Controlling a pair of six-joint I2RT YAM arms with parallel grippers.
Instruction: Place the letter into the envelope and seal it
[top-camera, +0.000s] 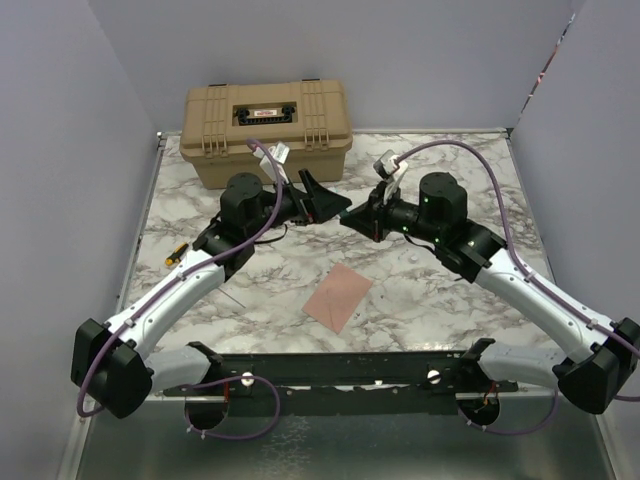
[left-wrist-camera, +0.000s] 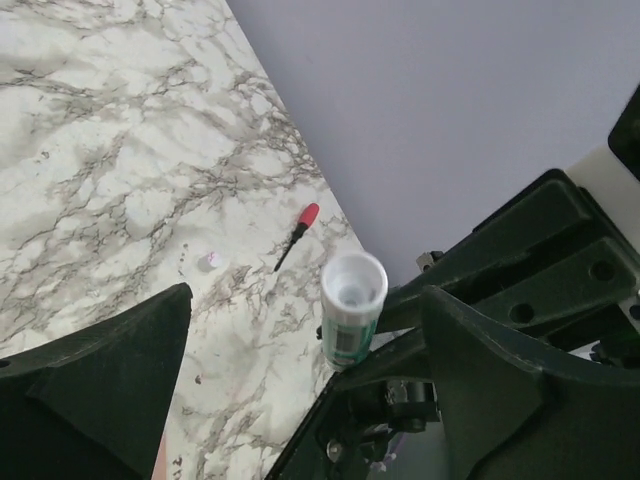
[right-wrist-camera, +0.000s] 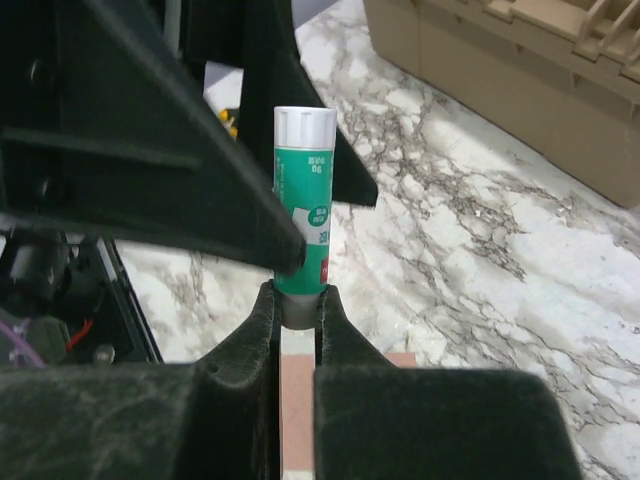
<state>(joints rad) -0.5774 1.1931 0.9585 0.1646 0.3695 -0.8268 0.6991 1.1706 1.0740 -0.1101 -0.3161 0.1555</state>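
The pinkish-brown envelope (top-camera: 338, 295) lies flat on the marble table in front of the arms, and it shows below my right fingers as a pink strip (right-wrist-camera: 298, 400). The letter does not show as a sheet of its own. Both grippers meet in mid-air above the table's middle. My right gripper (right-wrist-camera: 298, 305) is shut on the grey base of a green glue stick (right-wrist-camera: 304, 200) with a white cap, pointing away from it. My left gripper (left-wrist-camera: 308, 295) stands open with its fingers either side of the glue stick's (left-wrist-camera: 352, 305) white end, not touching it.
A tan hard case (top-camera: 266, 130) stands at the table's back edge, just behind the grippers. A red-handled screwdriver (left-wrist-camera: 297, 233) and a small white scrap (left-wrist-camera: 207, 262) lie on the marble near the wall. An orange-tipped tool (top-camera: 177, 253) lies by the left arm.
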